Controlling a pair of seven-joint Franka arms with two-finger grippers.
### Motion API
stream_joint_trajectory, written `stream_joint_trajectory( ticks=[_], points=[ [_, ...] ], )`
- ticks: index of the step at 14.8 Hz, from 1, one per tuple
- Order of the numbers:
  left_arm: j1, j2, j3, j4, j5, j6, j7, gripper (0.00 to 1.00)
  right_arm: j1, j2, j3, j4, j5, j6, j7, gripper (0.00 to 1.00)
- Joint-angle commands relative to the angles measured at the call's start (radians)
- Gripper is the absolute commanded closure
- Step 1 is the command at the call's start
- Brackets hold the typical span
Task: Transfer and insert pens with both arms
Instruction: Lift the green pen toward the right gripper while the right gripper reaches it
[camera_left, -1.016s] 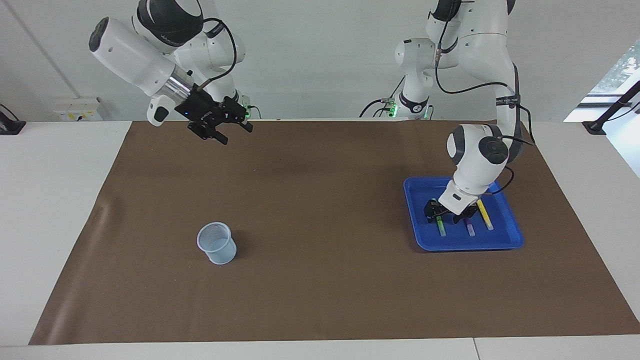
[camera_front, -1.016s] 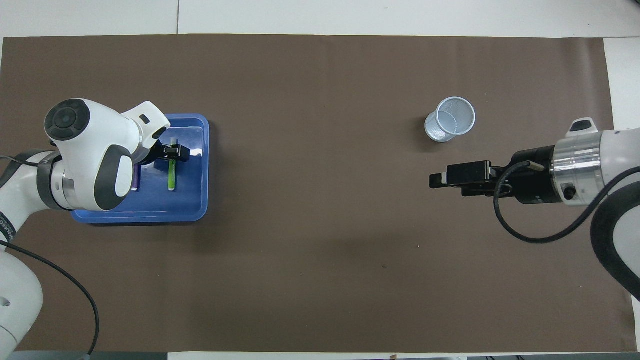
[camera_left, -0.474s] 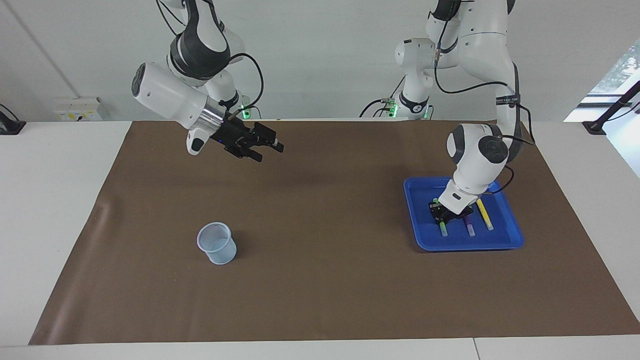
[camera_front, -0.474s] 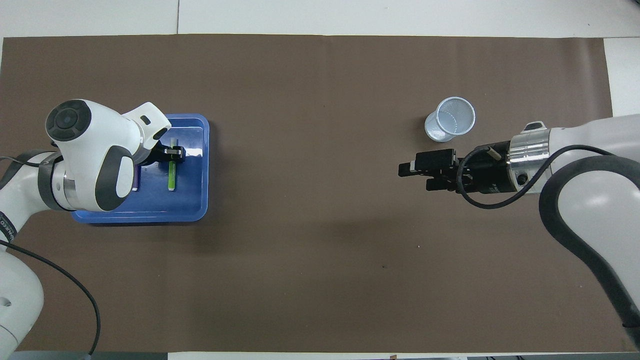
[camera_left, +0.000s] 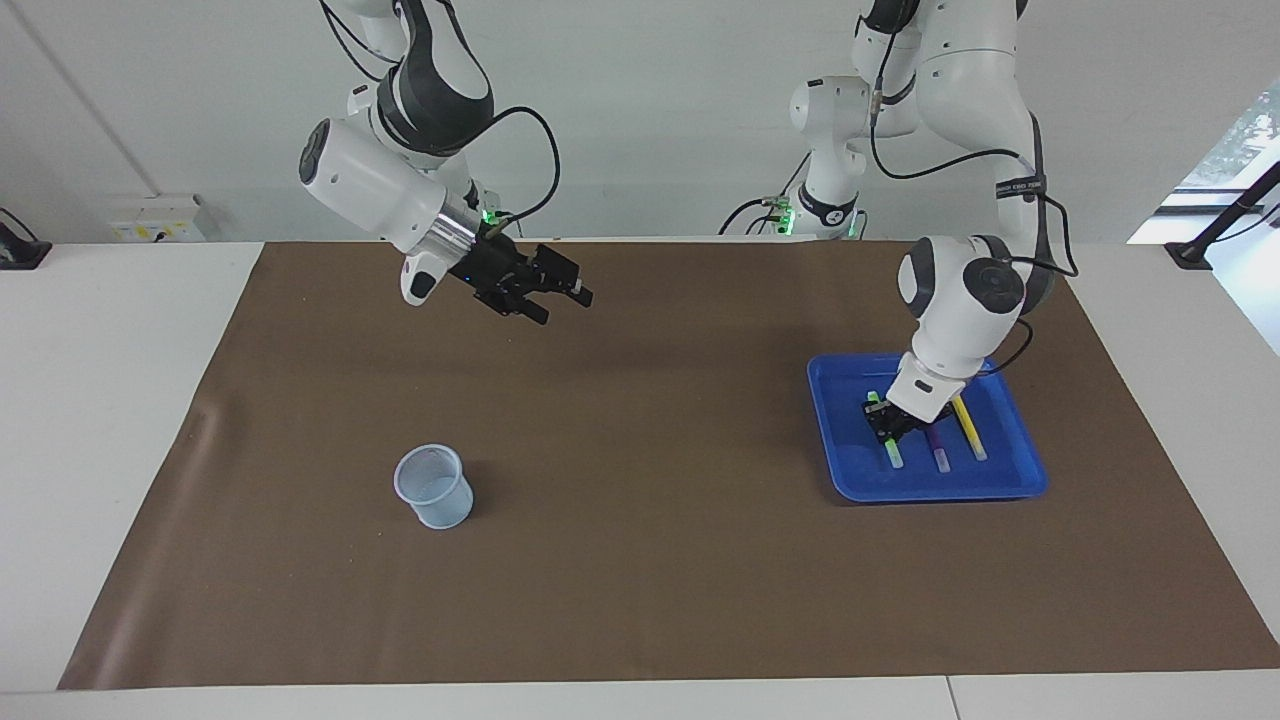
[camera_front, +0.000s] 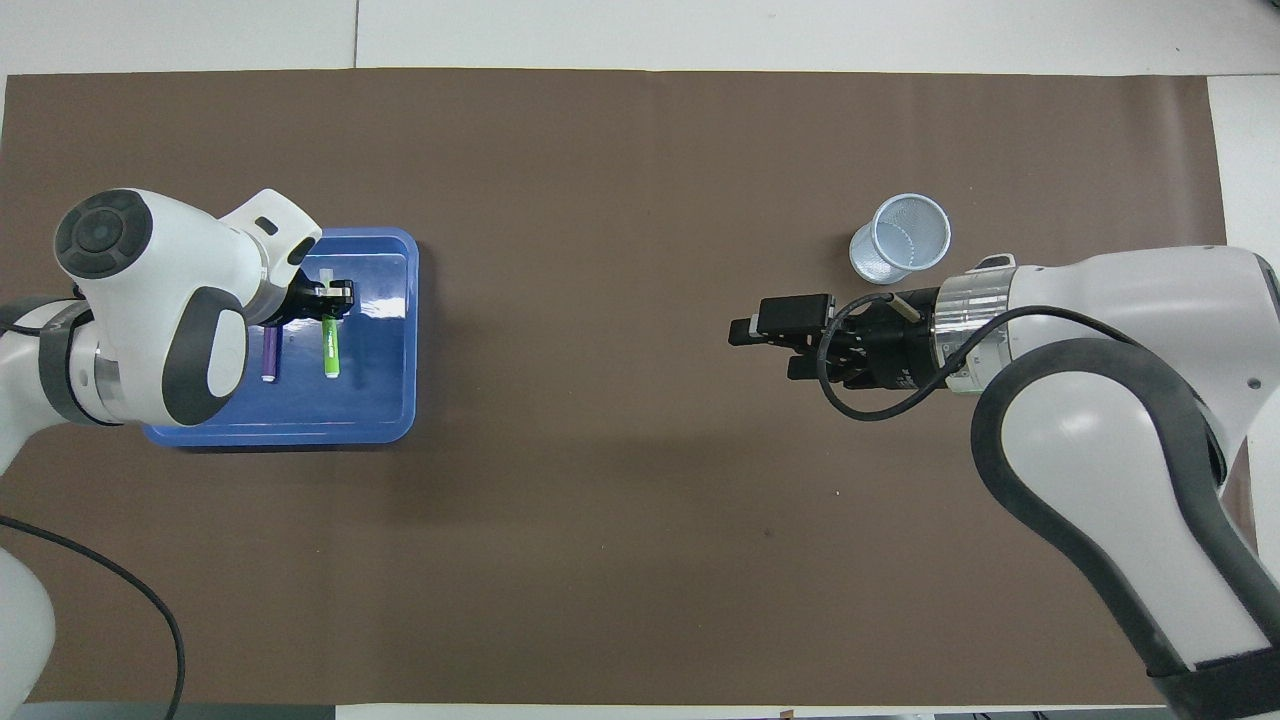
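Three pens are in the blue tray (camera_left: 1020, 485) at the left arm's end of the table. My left gripper (camera_left: 886, 424) reaches down into the tray and is shut on the green pen (camera_left: 893, 455), gripping it near its upper end (camera_front: 331, 352). The purple pen (camera_left: 940, 459) lies beside it on the tray floor (camera_front: 269, 356). The yellow pen (camera_left: 971, 432) lies one place further along and is hidden under the arm in the overhead view. My right gripper (camera_left: 562, 307) hangs open and empty over the bare mat (camera_front: 765, 350).
A pale blue mesh cup (camera_left: 433, 487) stands upright on the brown mat (camera_left: 640, 560) toward the right arm's end, farther from the robots than the right gripper's spot (camera_front: 900, 238). White table shows around the mat.
The left gripper has shut on the green pen and shifted it slightly. The right arm has swung in toward the middle of the mat, its gripper still open.
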Motion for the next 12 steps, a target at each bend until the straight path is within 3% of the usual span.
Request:
stream_joint_trajectory(
  ticks=[1,3,6,9,12],
  points=[
    [-0.002,-0.064,-0.004,0.018,0.013,-0.094,-0.131,1.00,-0.003,0.015,0.001,-0.039,0.121,0.047,-0.049,0.00],
    [-0.012,-0.073,-0.006,0.054,-0.028,-0.134,-0.243,1.00,0.022,0.010,0.001,-0.071,0.230,0.088,-0.045,0.00],
    [-0.072,-0.061,-0.006,0.101,-0.130,-0.128,-0.490,1.00,0.114,0.018,0.001,-0.079,0.264,0.255,-0.074,0.00],
    [-0.133,-0.058,-0.006,0.121,-0.218,-0.105,-0.763,1.00,0.131,0.047,0.001,-0.076,0.361,0.283,-0.080,0.00],
    [-0.206,-0.055,-0.006,0.118,-0.298,-0.039,-0.979,1.00,0.176,0.078,0.001,-0.076,0.366,0.331,-0.083,0.00]
  ],
)
